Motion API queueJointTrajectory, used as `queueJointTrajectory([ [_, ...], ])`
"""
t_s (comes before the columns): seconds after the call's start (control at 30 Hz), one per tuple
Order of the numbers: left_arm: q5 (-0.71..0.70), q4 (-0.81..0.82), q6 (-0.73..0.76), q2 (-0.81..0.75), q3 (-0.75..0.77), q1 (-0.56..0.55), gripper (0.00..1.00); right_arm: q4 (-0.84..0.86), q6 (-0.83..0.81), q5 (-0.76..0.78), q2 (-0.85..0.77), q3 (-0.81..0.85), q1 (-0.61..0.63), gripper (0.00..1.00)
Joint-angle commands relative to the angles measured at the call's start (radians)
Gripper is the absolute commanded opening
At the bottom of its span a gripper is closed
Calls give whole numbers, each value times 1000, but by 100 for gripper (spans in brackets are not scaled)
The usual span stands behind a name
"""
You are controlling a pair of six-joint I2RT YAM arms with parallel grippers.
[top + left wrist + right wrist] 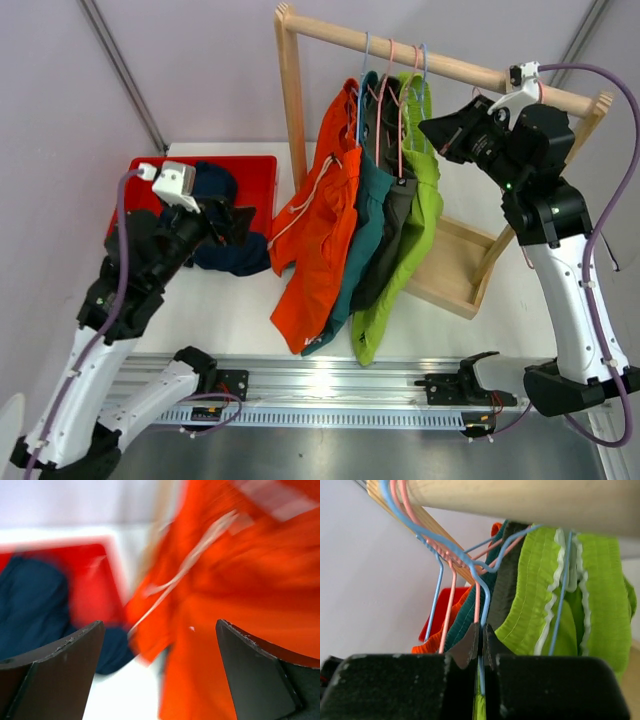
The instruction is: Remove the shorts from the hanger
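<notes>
Orange shorts (pixel 322 240) with a white drawstring, teal shorts (pixel 364 225), dark grey shorts (pixel 392 235) and lime green shorts (pixel 412 235) hang on wire hangers from the wooden rail (pixel 420 58). Navy shorts (pixel 228 250) lie in the red bin (pixel 255 175). My left gripper (pixel 238 222) is open and empty over the bin, facing the orange shorts (pixel 240 595); the navy shorts (pixel 30 610) show at its left. My right gripper (pixel 481 635) is shut on a blue hanger wire (pixel 485 597) just under the rail (pixel 530 500), beside the lime green shorts (pixel 540 605).
The rack has a wooden upright (pixel 291 100) and a wooden base tray (pixel 455 262) at the right. A grey wall stands behind. The arms' metal rail (pixel 330 385) runs along the near edge.
</notes>
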Motion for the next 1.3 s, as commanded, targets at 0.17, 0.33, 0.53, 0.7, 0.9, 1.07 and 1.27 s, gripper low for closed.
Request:
queueJointTrajectory([
  [0.17, -28, -24, 72, 258, 481, -400, 99, -87, -8, 86, -25, 265, 6, 0],
  [0.33, -119, 8, 97, 462, 632, -688, 99, -145, 9, 192, -65, 292, 7, 0],
  [0.53, -103, 175, 57, 587, 592, -860, 99, -194, 67, 293, -106, 276, 6, 0],
  [0.7, -96, 262, 40, 668, 577, -927, 99, -244, 104, 302, -117, 298, 7, 0],
  [0.9, -111, 295, 34, 754, 621, -982, 99, -236, 118, 298, -148, 267, 7, 0],
  [1.07, -129, 289, 40, 802, 652, -986, 99, -244, 133, 284, -158, 269, 7, 0],
  [1.27, -180, 358, 48, 848, 631, -986, 94, -268, 155, 263, -171, 273, 7, 0],
])
